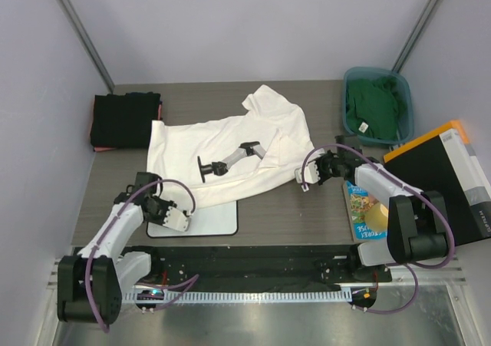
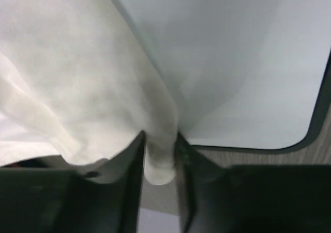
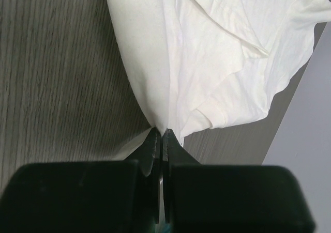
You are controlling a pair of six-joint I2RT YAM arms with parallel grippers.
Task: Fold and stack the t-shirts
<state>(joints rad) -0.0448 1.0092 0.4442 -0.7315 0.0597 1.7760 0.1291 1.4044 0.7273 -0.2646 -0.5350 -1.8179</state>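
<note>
A white t-shirt (image 1: pixel 230 143) with a black marking lies spread across the middle of the table. My left gripper (image 1: pixel 170 212) is shut on its near left edge (image 2: pixel 158 155), over the white board (image 1: pixel 219 222). My right gripper (image 1: pixel 311 171) is shut on the shirt's near right edge (image 3: pixel 165 124), low over the table. A folded black shirt on a pinkish-red one (image 1: pixel 123 120) is stacked at the far left. A green shirt (image 1: pixel 374 108) lies crumpled in the teal bin (image 1: pixel 406 104) at the far right.
The flat white board with a black rim (image 2: pixel 248 88) lies at the near left, partly under the white shirt. A black and white box (image 1: pixel 445 185) and a colourful booklet (image 1: pixel 360 208) sit at the right, beside my right arm.
</note>
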